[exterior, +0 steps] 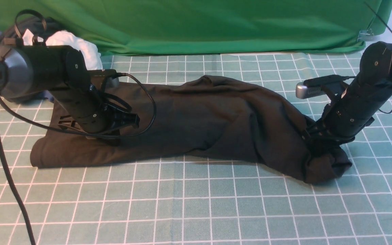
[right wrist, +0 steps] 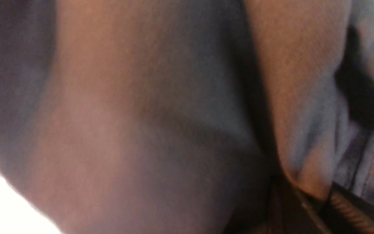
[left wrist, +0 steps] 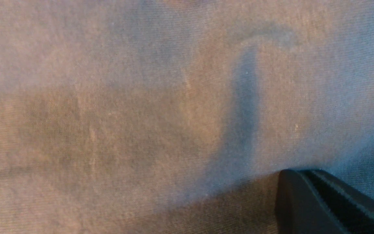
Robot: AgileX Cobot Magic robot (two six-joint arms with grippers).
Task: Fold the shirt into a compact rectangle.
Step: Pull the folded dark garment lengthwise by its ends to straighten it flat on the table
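The shirt (exterior: 209, 122) is soft matt knit cloth with a fine ribbed grain, the backdrop (exterior: 216, 27) smoother green cloth with a faint sheen, and the gridded table cover (exterior: 196, 204) looks matt, perhaps woven.

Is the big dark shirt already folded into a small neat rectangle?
No, the shirt lies stretched out long across the checked mat, wrinkled and bunched up at one end.

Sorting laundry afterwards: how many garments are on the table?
3: the dark shirt spread across the middle; a white garment at the far left; a dark grey garment beside it, mostly hidden behind the left arm. More may be hidden there.
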